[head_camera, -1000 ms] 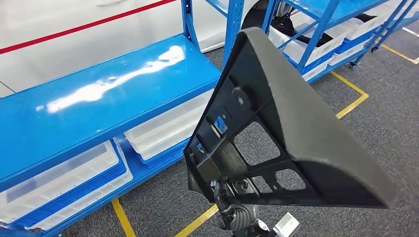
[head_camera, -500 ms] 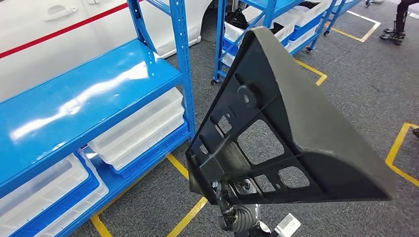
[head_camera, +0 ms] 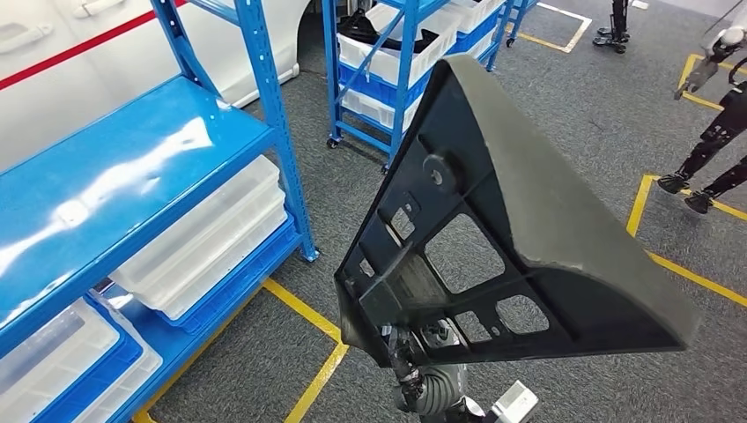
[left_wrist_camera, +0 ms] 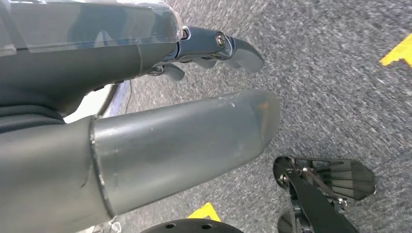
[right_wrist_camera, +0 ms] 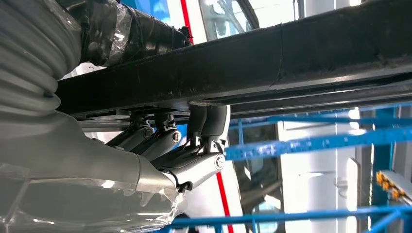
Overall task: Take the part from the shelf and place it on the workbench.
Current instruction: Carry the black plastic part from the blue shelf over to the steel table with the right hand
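A large black triangular part (head_camera: 528, 238) with a ribbed, cut-out inner face stands upright in the middle of the head view. My right hand (head_camera: 423, 383) grips it from below at its lower corner. In the right wrist view the fingers (right_wrist_camera: 180, 145) wrap a black bar of the part (right_wrist_camera: 291, 58). My left hand (left_wrist_camera: 184, 126) hangs over the grey carpet with its thumb and fingers apart, holding nothing. The blue shelf (head_camera: 132, 167) lies to my left, its glossy top board bare.
Translucent bins (head_camera: 203, 238) sit on the shelf's lower level. A second blue rack (head_camera: 396, 44) with bins stands ahead. Yellow floor lines (head_camera: 308, 317) cross the carpet. A dark-legged figure (head_camera: 718, 132) stands at the far right. A white car (head_camera: 53, 44) is behind the shelf.
The camera has turned right: the shelf slid toward the left edge and more carpet, yellow lines and the figure came into view. The part stays in the same place in my right hand.
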